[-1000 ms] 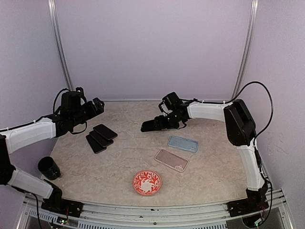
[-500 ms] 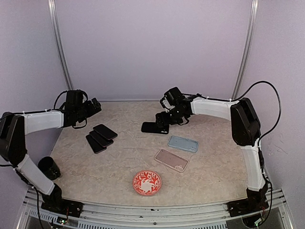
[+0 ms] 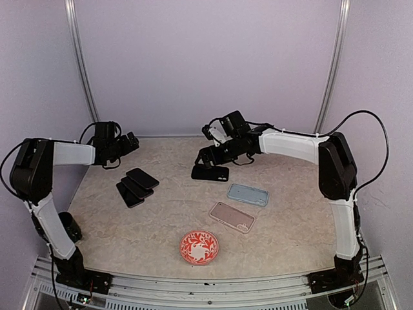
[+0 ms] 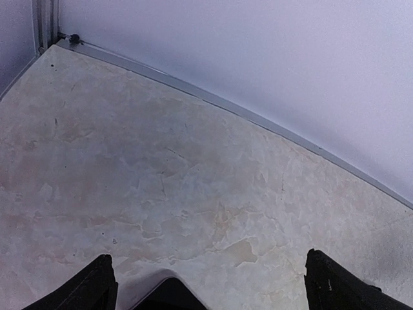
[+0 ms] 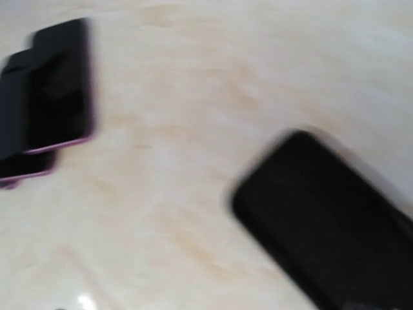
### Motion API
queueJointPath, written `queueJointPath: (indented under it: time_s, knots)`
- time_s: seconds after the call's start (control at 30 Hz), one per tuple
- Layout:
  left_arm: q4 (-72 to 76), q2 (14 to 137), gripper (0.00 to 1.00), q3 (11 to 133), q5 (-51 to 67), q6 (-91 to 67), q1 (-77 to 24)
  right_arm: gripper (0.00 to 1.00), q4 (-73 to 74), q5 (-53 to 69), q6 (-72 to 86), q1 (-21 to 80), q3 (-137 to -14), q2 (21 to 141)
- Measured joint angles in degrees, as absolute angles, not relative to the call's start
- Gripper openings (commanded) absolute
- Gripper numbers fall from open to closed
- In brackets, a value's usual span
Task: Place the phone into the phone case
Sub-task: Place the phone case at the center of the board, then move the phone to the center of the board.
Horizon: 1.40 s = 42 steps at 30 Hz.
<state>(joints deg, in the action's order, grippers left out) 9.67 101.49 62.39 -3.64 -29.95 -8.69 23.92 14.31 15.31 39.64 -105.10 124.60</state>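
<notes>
A black phone [image 3: 210,173] case lies flat on the table at the back middle; it shows blurred in the right wrist view [image 5: 329,226]. My right gripper [image 3: 208,154] hovers just above and behind it, open and empty. A light blue case [image 3: 248,194] and a clear pinkish case [image 3: 231,216] lie to the right of the black case, both empty. My left gripper [image 3: 131,142] is open and empty at the back left, its fingertips [image 4: 97,287] spread wide in the left wrist view.
Three black phones [image 3: 137,186] lie fanned at the left, also in the right wrist view [image 5: 55,90]; one corner shows in the left wrist view [image 4: 164,298]. A red patterned plate [image 3: 199,247] sits front middle. A black cup [image 3: 64,226] stands front left.
My right gripper set the black phone case down on the table, let go and lifted off it to the left. My left arm pulled back toward the back left corner.
</notes>
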Motion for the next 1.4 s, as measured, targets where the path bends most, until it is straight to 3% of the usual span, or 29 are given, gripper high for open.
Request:
queueJointPath:
  time_s: [0.53, 1.4]
  knots:
    - [10.94, 111.72, 0.99, 66.15, 4.54, -28.67, -7.55, 0.92, 12.08, 25.5, 5.37, 46.81, -106.06, 128.01]
    - [12.86, 116.38, 0.99, 64.95, 11.64, -30.24, -7.62, 0.96, 3.09, 24.93, 3.64, 49.5, -114.52, 141.05]
